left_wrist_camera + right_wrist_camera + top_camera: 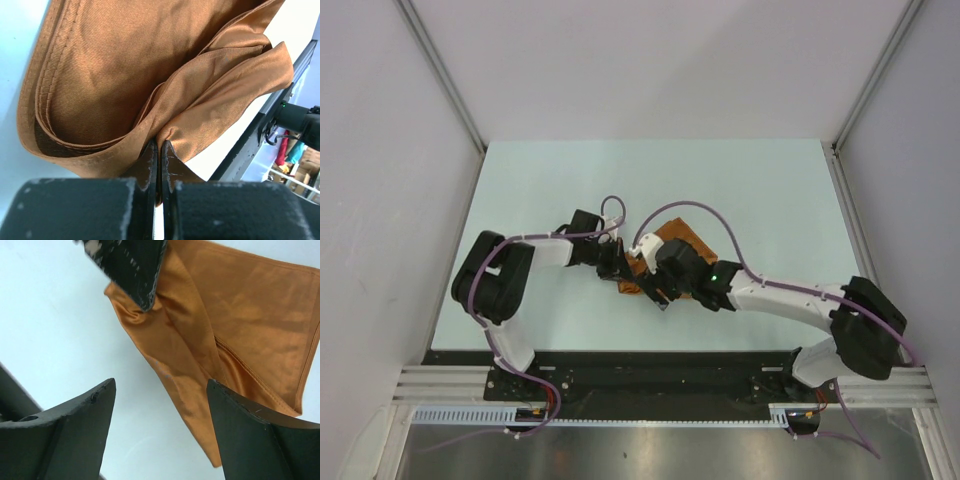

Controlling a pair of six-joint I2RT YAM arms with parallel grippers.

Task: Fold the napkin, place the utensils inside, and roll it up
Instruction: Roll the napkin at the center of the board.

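The rust-orange napkin (683,238) lies bunched and partly folded at the middle of the table, mostly under both wrists. In the left wrist view the napkin (115,75) shows layered folds, and my left gripper (159,146) is shut on a gathered fold at its near edge. In the right wrist view the napkin (235,320) spreads to the upper right, and its near edge runs down between my right gripper's (159,390) open fingers without being gripped. The left gripper's finger (132,267) pinches the napkin corner there. The two grippers (623,268) (661,292) stand close together. The spoon is out of view.
The pale blue-green table (570,180) is ringed by white walls with metal posts. A black rail (650,358) runs along the near edge and also shows in the left wrist view (260,131). Purple cables loop over both arms.
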